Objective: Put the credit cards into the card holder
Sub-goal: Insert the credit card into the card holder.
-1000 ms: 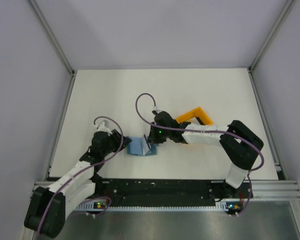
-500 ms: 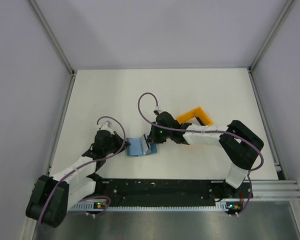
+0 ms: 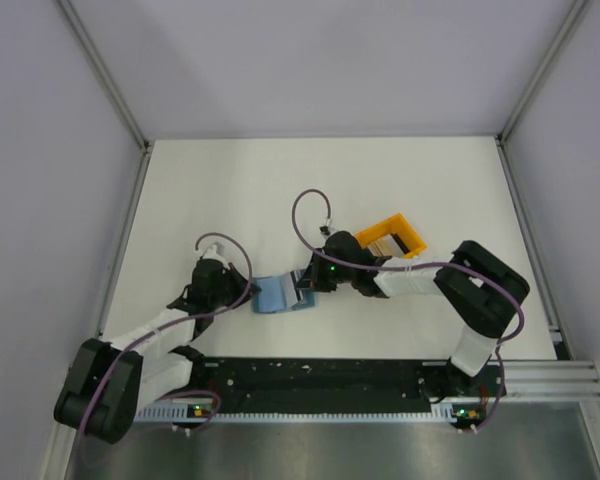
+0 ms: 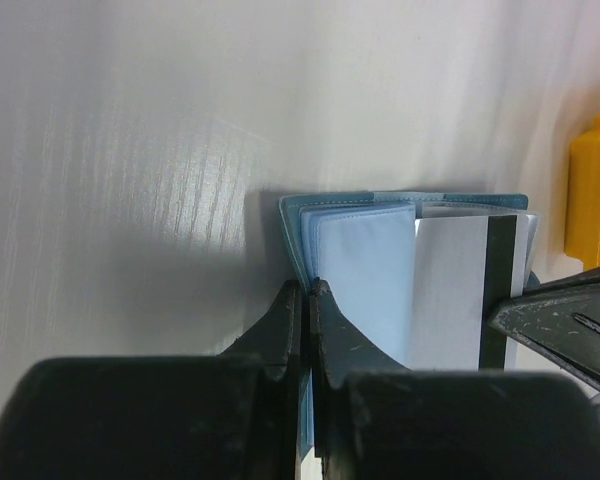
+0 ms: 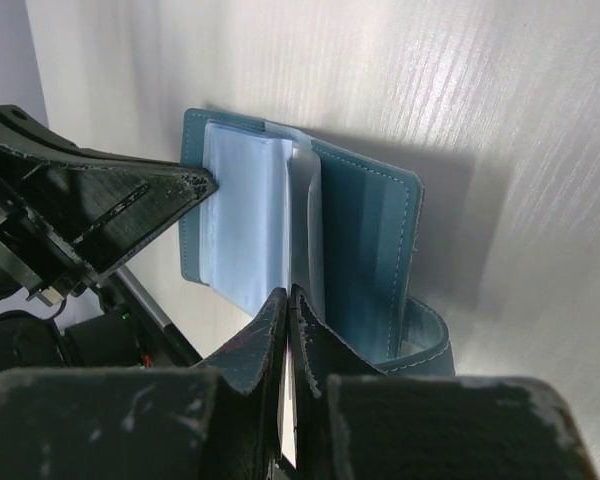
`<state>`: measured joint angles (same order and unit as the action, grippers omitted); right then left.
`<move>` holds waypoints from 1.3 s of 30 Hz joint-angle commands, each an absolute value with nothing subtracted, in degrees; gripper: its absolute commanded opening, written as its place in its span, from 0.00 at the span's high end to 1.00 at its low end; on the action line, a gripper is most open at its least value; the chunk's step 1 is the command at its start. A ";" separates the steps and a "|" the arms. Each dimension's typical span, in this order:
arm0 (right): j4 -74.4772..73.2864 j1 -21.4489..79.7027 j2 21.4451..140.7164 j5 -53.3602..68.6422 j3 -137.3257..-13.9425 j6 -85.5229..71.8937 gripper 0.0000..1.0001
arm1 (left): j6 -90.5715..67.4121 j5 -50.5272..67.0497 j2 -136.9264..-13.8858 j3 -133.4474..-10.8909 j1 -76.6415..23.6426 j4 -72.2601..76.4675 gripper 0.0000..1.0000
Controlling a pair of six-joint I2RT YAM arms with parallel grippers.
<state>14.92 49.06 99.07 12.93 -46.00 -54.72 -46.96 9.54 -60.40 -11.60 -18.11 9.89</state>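
With the left gripper [image 4: 308, 292] clamped on the edge of the card holder [image 4: 365, 270], open on the table [image 3: 230, 190] between both arms, we are holding the credit card [image 4: 450, 290], pinched in the right gripper [image 5: 288, 294], beside the pale pocket, which it should enter flat and square.

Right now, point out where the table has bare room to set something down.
Bare table runs across the far half, behind the orange rack, and down the left side. The near middle is crowded: the left hand and right hand meet at the card holder.
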 commanded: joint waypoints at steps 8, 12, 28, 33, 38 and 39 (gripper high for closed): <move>20.83 48.69 96.86 14.33 -44.38 -57.04 1.00 | -46.67 5.19 -61.26 -12.83 -18.37 6.95 1.00; 20.66 48.60 96.42 13.71 -44.21 -56.87 1.00 | -46.58 4.75 -61.08 -13.01 -18.37 6.42 1.00; 21.89 48.60 96.50 13.36 -44.91 -54.76 1.00 | -46.49 4.48 -61.26 -13.97 -18.37 5.45 0.98; 21.97 48.60 98.35 14.32 -46.05 -54.67 1.00 | -46.41 4.83 -61.79 -14.15 -18.37 5.71 0.97; 23.20 48.60 99.75 15.38 -46.67 -54.67 1.00 | -46.49 5.01 -62.14 -14.33 -18.28 5.89 0.97; 23.64 48.60 99.84 15.64 -46.76 -54.58 1.00 | -46.41 5.01 -62.31 -14.33 -18.37 5.89 0.97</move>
<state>20.23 48.95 98.94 14.37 -44.05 -55.55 -47.44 6.59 -61.14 -13.34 -18.33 7.51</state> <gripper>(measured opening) 0.006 0.034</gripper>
